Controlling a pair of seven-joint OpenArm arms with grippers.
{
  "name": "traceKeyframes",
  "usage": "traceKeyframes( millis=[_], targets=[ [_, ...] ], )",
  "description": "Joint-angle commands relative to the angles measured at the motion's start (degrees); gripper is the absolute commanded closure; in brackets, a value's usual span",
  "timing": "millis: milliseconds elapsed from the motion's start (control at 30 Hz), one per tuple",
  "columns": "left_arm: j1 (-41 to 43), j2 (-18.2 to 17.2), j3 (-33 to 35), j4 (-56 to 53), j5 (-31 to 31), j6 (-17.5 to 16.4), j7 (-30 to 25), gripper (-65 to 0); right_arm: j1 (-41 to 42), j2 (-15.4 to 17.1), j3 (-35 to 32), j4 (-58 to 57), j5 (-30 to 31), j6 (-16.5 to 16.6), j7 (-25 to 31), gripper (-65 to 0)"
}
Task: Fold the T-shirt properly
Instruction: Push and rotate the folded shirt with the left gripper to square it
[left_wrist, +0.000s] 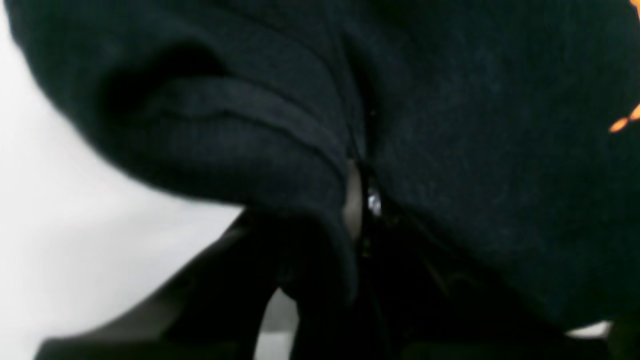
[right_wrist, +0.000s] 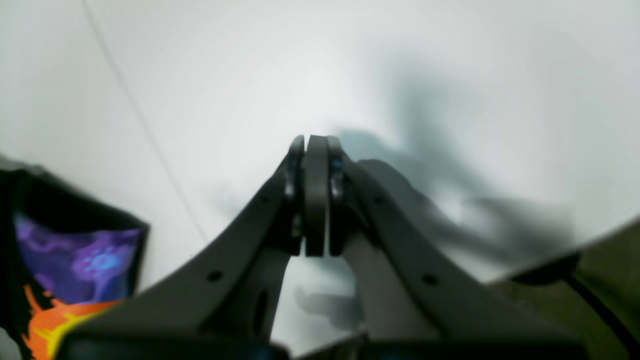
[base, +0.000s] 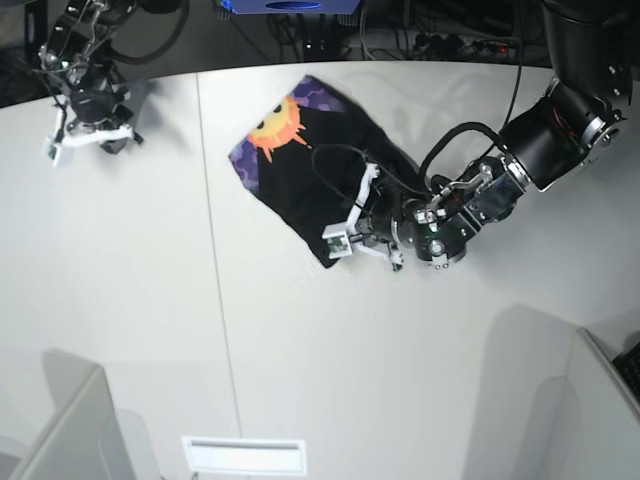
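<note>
The black T-shirt (base: 300, 170) lies folded on the white table (base: 140, 300), with its orange sun print on purple at the upper left corner. My left gripper (base: 352, 228) sits at its lower right edge. In the left wrist view black cloth (left_wrist: 475, 150) fills the frame and is pinched between the shut fingers (left_wrist: 357, 200). My right gripper (base: 95, 125) is far off at the table's upper left. Its jaws (right_wrist: 316, 145) are shut and empty over bare table. A corner of the print (right_wrist: 75, 260) shows at that view's lower left.
A thin seam (base: 215, 250) runs down the table left of the shirt. A white slotted plate (base: 243, 455) lies at the front edge. Grey panels stand at the bottom left (base: 60, 430) and bottom right (base: 600, 400). Cables (base: 400, 40) lie behind the table.
</note>
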Motion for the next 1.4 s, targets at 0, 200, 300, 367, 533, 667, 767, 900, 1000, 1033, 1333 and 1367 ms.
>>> traceKeyframes(
  millis=[0,200,300,367,533,667,767,900,1000,1033,1333,1367],
  targets=[
    [-0.5,-0.6,-0.1,0.9,3.8,-1.8,2.4,0.0,0.2,0.3,0.8,1.0,0.6,0.4,1.1,0.0],
    [-0.2,3.1,-0.4,1.2,20.1,-10.6,2.1,0.0,-2.1,0.3,2.5,1.0,0.6,0.5,1.2,0.0],
    [-0.2,4.2,0.0,1.2,25.5,-10.6,-1.6,0.0,-2.4,0.3,2.5,1.0,0.6,0.5,1.2,0.0],
    [-0.2,4.5,0.1,1.1,27.2,-10.6,-3.9,0.0,-2.5,0.3,2.5,1.0,0.6,0.5,1.2,0.0],
    [-0.3,6.2,0.1,-0.8,27.7,-10.6,-5.4,0.0,-2.4,0.2,2.5,0.9,0.6,0.5,1.2,0.0],
    [-0.2,7.8,0.6,-2.7,28.1,-10.6,-9.3,0.0,-2.0,0.2,2.5,0.9,0.6,0.5,1.2,0.0],
    [-1.0,7.8,3.6,-3.0,28.1,-10.6,-12.2,0.0,-2.0,0.2,2.5,0.9,0.6,0.5,1.2,0.0],
    [-2.8,7.8,7.1,-2.7,28.1,-10.6,-13.1,0.0,-2.0,0.2,2.5,0.9,0.6,0.5,1.2,0.0],
    [-5.0,7.6,8.5,-2.9,28.1,-10.6,-13.8,0.0,-2.0,0.2,2.5,0.9,0.6,0.5,1.2,0.0],
    [-5.7,7.5,8.8,-2.9,28.1,-10.6,-14.9,0.0,-2.0,0.2,2.5,0.9,0.6,0.5,1.2,0.0],
    [-6.8,6.6,8.8,-3.0,28.3,-10.6,-21.6,0.0,-2.0,0.2,2.5,0.9,0.6,0.4,1.2,0.0],
    [-6.6,6.6,8.9,-3.0,28.7,-10.6,-23.0,0.0,-2.0,0.2,2.5,0.9,0.6,0.4,1.2,0.0]
  ],
)
